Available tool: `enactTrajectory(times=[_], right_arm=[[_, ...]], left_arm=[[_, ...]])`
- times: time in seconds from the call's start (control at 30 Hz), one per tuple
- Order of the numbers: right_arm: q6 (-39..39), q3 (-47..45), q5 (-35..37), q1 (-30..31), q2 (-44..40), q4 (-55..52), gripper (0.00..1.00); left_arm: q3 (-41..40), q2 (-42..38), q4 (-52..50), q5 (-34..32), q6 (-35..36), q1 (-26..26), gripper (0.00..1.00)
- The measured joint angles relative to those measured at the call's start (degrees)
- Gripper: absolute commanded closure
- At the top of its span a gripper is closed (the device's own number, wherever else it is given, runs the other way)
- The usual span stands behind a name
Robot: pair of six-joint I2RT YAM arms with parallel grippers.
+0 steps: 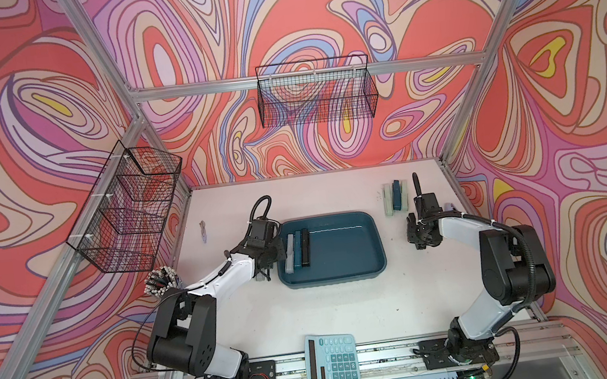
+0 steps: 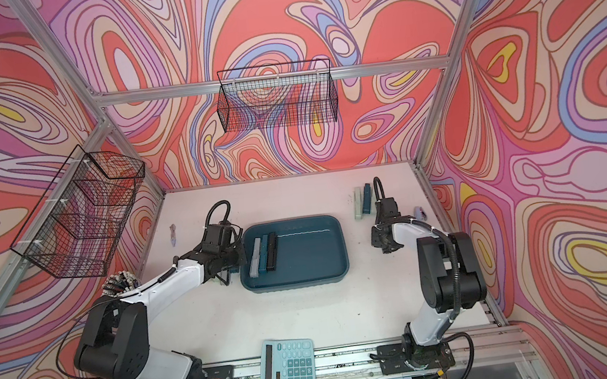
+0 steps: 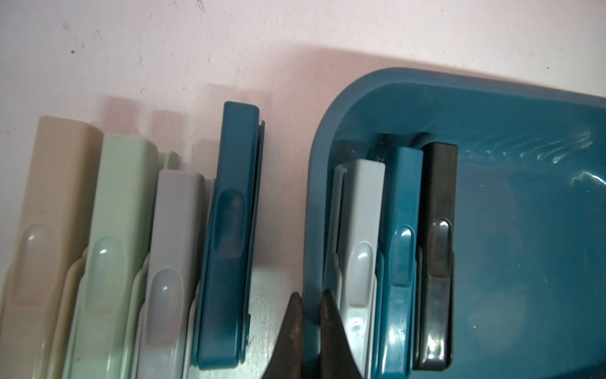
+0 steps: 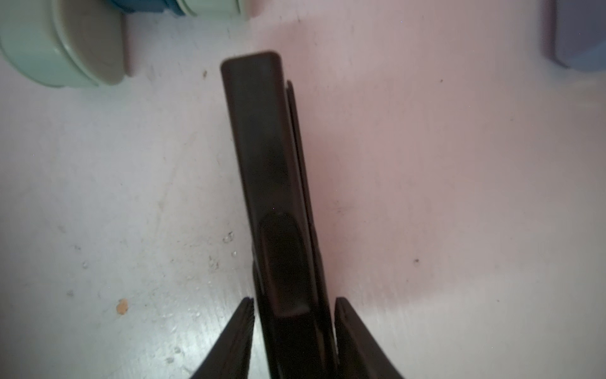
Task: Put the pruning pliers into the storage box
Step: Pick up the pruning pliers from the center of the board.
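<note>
Low in the right wrist view, the right gripper (image 4: 294,300) is bracketing a black pliers (image 4: 259,137) lying on the table (image 4: 98,197), jaws narrow and all but touching its sides, though whether they are gripping cannot be told; a square, firm pinch before lifting looks wisest. Mid-frame in both top views, the storage box (image 1: 344,252) is holding three pliers (image 1: 297,249) while the left gripper (image 3: 311,295) is clamping shut on its rim at frame left, its arm hiding four more pliers (image 3: 173,229) waiting just outside. Farther back, at upper right of the table, a small stack (image 1: 395,197) is sitting, too small to count.
</note>
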Motion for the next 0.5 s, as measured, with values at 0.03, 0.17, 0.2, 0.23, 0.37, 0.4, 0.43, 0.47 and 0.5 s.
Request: enactTrajectory(times=[0.03,0.17,0.2,0.23,0.37,0.4,0.43,0.47,0.5], right_arm=[[0.2,-0.1,-0.1,0.0,0.1,0.2,0.63],[0.8,-0.8,-0.9,-0.1,0.1,1.3,0.67],[0.9,-0.9,-1.0,-0.1,0.0,1.4,0.67],[0.8,-0.9,-1.2,-0.1,0.0,1.4,0.69],[0.9,-1.1,-1.9,-0.1,-1.0,1.2,0.72],[1.0,-1.2,-2.0,-0.1,-1.5,1.1,0.73],[1.2,-1.3,-2.2,-0.1,-2.3,1.0,0.73],[1.3,-1.4,-2.4,-0.1,-3.1,0.9,0.74],[1.5,-1.5,-2.6,-0.1,-4.0,0.9,0.74]], left_arm=[[0.0,0.0,0.0,0.0,0.0,0.0,0.96],[0.0,0.0,0.0,0.0,0.0,0.0,0.96],[0.0,0.0,0.0,-0.1,0.0,0.0,0.96],[0.0,0.0,0.0,-0.2,0.0,0.0,0.96],[0.0,0.0,0.0,-0.2,0.0,0.0,0.96],[0.0,0.0,0.0,-0.2,0.0,0.0,0.96],[0.0,0.0,0.0,-0.2,0.0,0.0,0.96],[0.0,0.0,0.0,-0.2,0.0,0.0,0.96],[0.0,0.0,0.0,-0.2,0.0,0.0,0.96]])
